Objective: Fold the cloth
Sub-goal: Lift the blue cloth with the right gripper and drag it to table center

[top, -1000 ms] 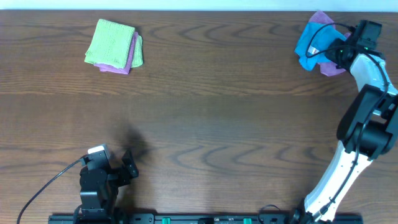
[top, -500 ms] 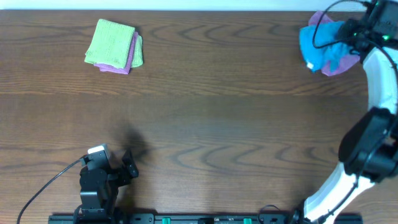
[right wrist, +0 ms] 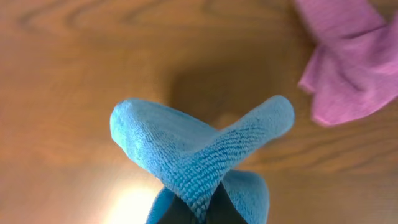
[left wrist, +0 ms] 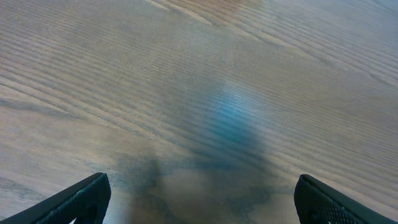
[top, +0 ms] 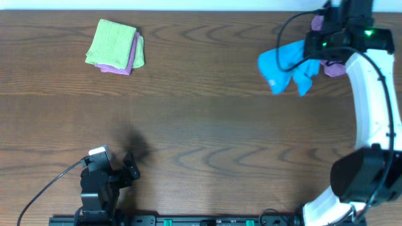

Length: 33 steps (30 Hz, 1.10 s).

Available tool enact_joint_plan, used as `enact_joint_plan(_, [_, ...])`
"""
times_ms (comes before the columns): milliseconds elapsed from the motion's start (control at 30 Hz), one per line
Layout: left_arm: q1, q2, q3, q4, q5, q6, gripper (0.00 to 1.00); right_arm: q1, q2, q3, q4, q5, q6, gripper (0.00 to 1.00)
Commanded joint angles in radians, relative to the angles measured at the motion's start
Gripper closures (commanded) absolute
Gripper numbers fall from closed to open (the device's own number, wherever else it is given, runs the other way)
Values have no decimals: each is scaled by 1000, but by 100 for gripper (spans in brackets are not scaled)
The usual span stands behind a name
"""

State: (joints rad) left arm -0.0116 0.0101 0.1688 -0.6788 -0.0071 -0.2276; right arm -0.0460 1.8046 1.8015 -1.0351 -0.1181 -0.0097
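Note:
The sky-blue cloth (top: 286, 66) hangs bunched in the air at the far right of the table, with a small white tag at its lower left. My right gripper (top: 316, 55) is shut on its upper right part. In the right wrist view the cloth (right wrist: 199, 155) is pinched between the dark fingers (right wrist: 202, 208), with the table well below. My left gripper (top: 129, 168) rests at the near left edge, far from the cloth. Its fingers (left wrist: 199, 202) are spread wide and empty over bare wood.
A lilac-purple cloth (top: 336, 66) lies at the far right behind the right arm, also in the right wrist view (right wrist: 354, 68). A folded lime-green cloth (top: 112, 43) lies on another lilac cloth (top: 135, 58) at the far left.
My right gripper has lifted the blue cloth off the purple cloth and carried it left, towards the table's middle. The left arm has not moved.

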Motion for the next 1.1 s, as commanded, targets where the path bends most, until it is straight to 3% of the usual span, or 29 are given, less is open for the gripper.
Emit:
enact_joint_plan(0, [-5, -6, -11, -4, -3, 19, 5, 33, -63, 6, -69, -53, -73, 99])
enact_joint_plan(100, [-5, -6, -11, -4, -3, 19, 5, 43, -108, -46, -121, -105, -108, 99])
enact_joint_plan(300, [-5, -6, -11, -4, -3, 19, 5, 51, -325, -369, -86, -284, -191, 98])
enact_joint_plan(467, [-5, -6, -11, -4, -3, 19, 5, 158, -511, -595, -19, -380, -192, 99])
enact_joint_plan(800, [-5, -6, -11, -4, -3, 19, 5, 485, -553, -627, 152, -321, -96, 99])
enact_joint_plan(1067, [-5, -6, -11, -4, -3, 19, 4, 479, -438, -626, 397, -213, -97, 99])
